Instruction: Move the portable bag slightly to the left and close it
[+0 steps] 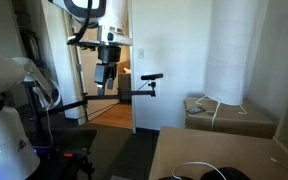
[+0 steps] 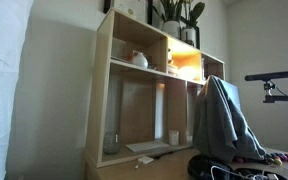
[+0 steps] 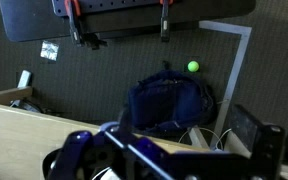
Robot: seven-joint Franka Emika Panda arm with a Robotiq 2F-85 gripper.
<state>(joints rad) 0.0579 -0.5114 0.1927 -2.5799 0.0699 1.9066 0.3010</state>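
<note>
The tool (image 1: 106,82) hung high up in the air, open and holding nothing, well away from the desk (image 1: 179,150). The portable bag (image 1: 229,175) lay flat on the desk, with white cords (image 1: 197,168) on it.

no legible text, no readable labels, brands, numbers, signs in any view

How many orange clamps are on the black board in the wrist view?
2: one clamp left of the middle of the board, the other right of it, as pictured; more may be hidden outside the frame.
</note>
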